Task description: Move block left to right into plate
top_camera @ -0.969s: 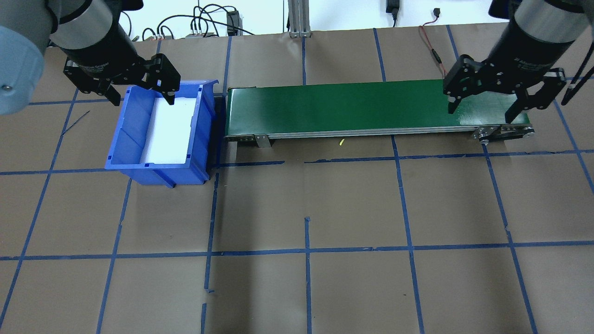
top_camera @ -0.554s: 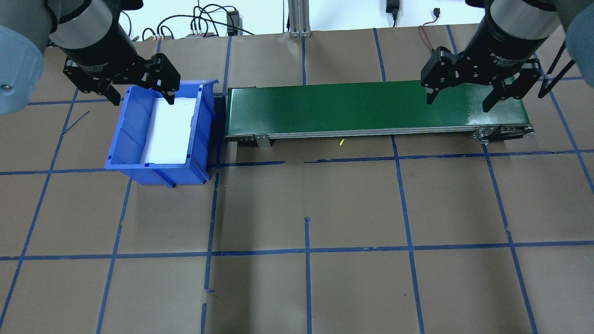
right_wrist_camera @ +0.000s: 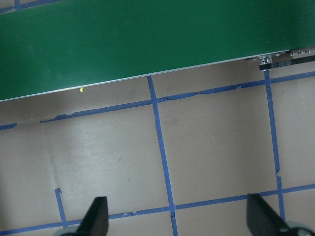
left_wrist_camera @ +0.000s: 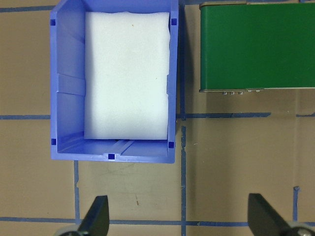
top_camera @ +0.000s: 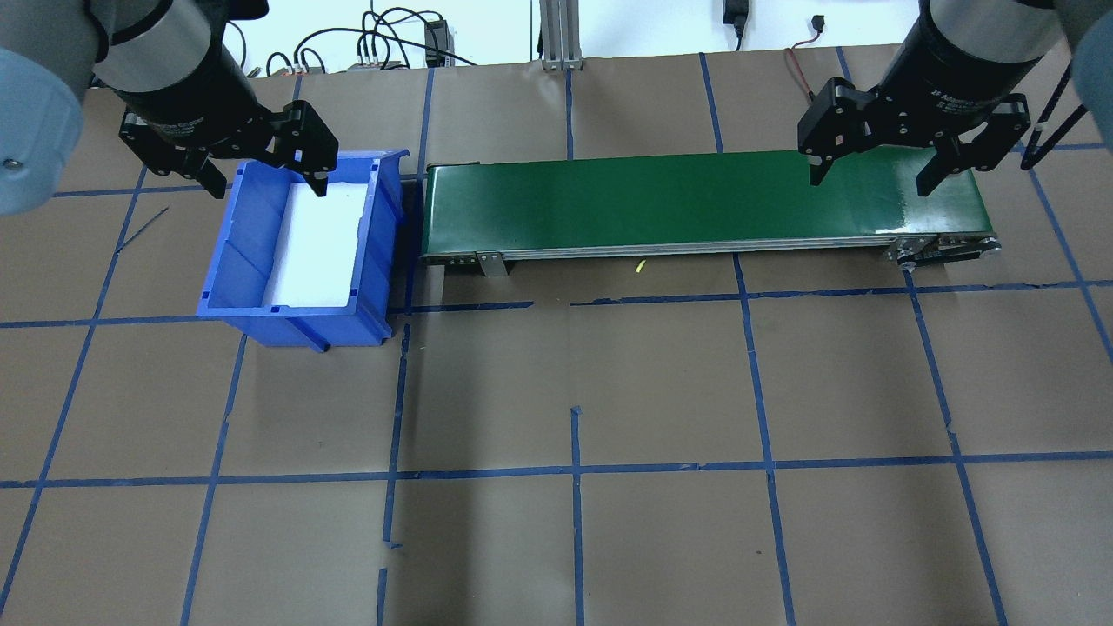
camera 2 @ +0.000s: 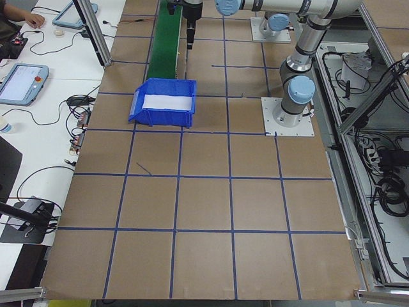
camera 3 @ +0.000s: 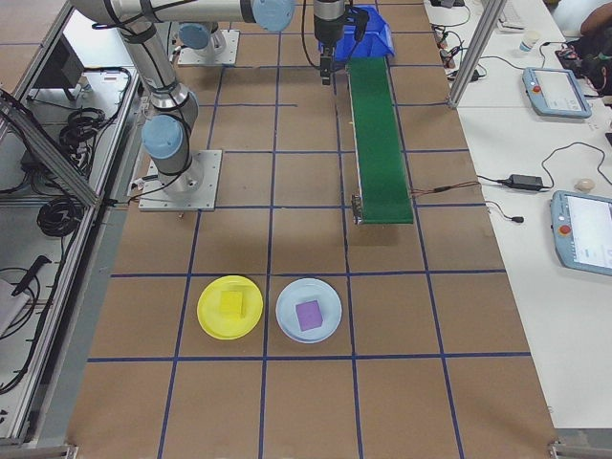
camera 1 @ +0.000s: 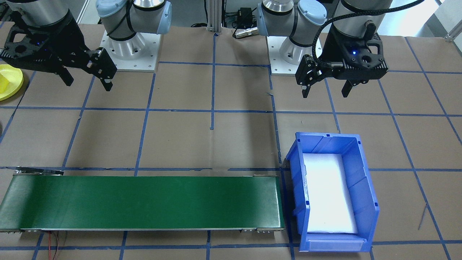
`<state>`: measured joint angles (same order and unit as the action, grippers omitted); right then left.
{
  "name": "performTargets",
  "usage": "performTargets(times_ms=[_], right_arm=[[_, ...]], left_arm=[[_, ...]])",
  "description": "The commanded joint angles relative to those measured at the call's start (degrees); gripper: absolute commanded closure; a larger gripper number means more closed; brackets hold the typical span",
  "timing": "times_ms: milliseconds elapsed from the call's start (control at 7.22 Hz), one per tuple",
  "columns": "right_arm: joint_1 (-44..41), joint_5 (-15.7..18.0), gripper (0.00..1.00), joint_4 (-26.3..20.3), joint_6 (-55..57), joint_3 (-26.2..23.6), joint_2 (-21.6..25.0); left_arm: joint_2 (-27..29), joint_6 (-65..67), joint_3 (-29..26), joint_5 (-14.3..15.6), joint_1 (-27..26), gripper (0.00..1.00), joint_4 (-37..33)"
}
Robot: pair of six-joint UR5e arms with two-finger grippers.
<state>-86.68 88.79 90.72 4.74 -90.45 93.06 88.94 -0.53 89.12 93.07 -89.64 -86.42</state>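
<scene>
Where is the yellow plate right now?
In the exterior right view, the yellow plate sits on the table beside a pale blue plate, near the conveyor's end, with a yellow block on it.

The front view's left edge cuts off the yellow plate [camera 1: 11,85].

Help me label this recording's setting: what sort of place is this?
Most likely a robotics lab or test cell. A brown paper-covered table gridded with blue tape carries a small green conveyor belt, and side benches hold teach pendants, cables and power supplies.
</scene>
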Motion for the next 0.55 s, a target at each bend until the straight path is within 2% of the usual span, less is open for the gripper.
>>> performTargets(times_ms=[0, 415], right_arm=[[-3.14, 0.42, 0.00, 0.33, -0.52, 1.24, -0.60], [-5.70, 0.60, 0.00, 0.25, -0.52, 0.54, -1.13]], left_arm=[[0.00, 0.00, 0.00, 0.00, 0.08, 0.00, 0.03], [0.00, 0.00, 0.00, 0.00, 0.08, 0.00, 0.03]])
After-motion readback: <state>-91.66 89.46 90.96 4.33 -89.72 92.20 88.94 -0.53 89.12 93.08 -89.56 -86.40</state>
